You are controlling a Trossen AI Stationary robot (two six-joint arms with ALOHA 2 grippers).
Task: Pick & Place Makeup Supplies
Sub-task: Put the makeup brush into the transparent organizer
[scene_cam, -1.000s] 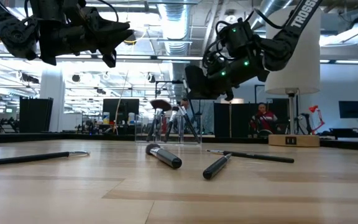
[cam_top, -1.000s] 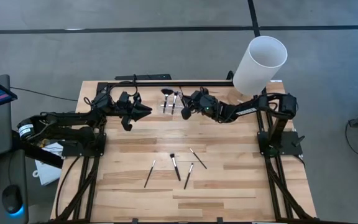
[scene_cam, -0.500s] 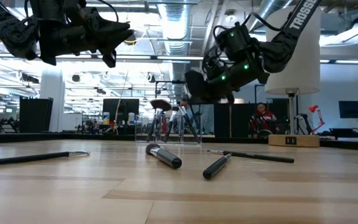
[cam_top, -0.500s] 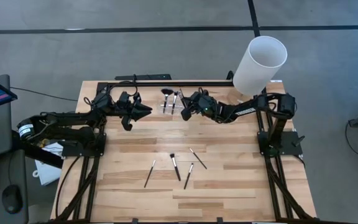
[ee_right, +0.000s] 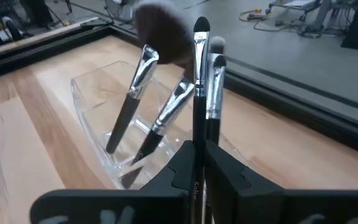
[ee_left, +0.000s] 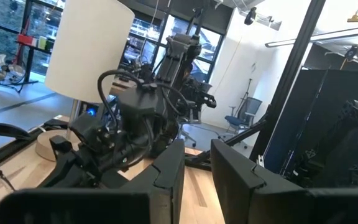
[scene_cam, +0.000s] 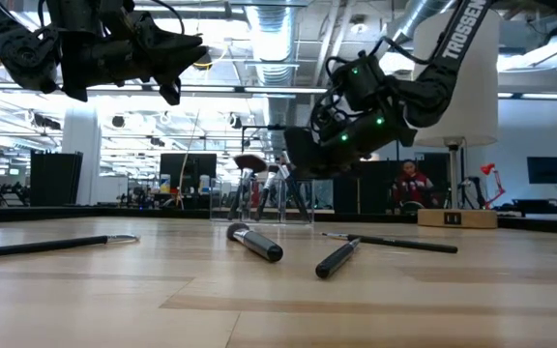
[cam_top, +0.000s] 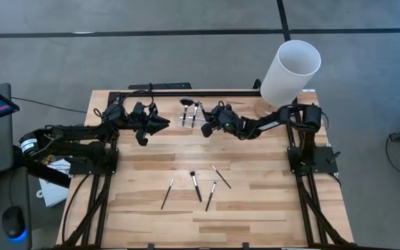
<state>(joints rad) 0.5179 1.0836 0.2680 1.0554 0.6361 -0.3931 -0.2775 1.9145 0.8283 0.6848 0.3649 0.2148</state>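
Observation:
A clear holder (cam_top: 188,119) stands near the table's far edge with several brushes leaning upright in it, one of them with a fluffy dark head (ee_right: 163,34). My right gripper (cam_top: 205,129) hovers just right of the holder (ee_right: 92,118), shut on a slim black brush (ee_right: 199,81). A second slim brush (ee_right: 215,87) stands close behind the held one. Several more brushes lie flat mid-table (cam_top: 196,185), also seen in the low view (scene_cam: 256,242). My left gripper (cam_top: 164,125) hangs open in the air left of the holder. My right gripper pinches the slim brush by its black handle (ee_right: 197,134) between the two fingers. The brush sticks out past the fingertips, its small bristle tip (ee_right: 201,26) at the far end. The fingers hide the rest of the handle. It is lifted off the table beside the holder.
A tall white cylinder (cam_top: 292,69) stands at the far right corner on a wooden base. Black frame rails run along the table's far edge and sides. The brushes lie on bare wood mid-table, with open board around them. A person (scene_cam: 409,184) sits in the room beyond.
My right gripper has sunk slightly, staying shut on the brush. The left arm and the brushes on the table have kept still.

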